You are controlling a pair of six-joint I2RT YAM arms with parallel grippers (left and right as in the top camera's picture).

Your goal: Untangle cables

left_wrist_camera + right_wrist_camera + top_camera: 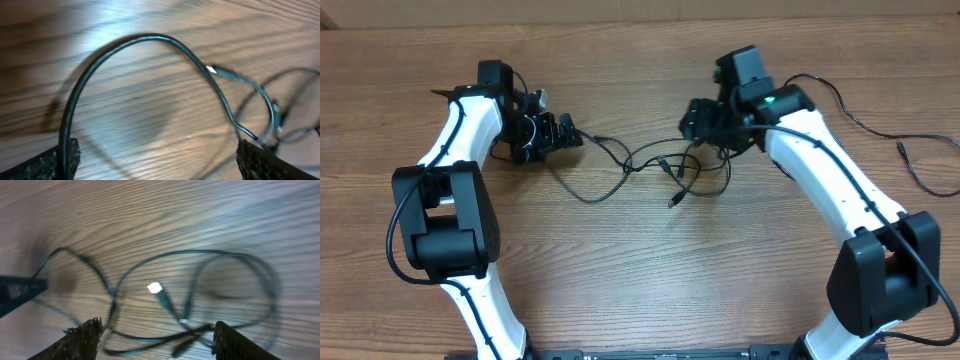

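Loosely, the cables (650, 165) sprawl in overlapping loops on the counter (640, 290), midway between two claws. The strands are too crossed to count, but at least three small plugs (674, 203) show. Left of the cables, the left claw (570, 136) stands spread wide, a strand arcing between its fingers (55, 162). Right of them, the right claw (688, 124) is spread too, pinching nothing.
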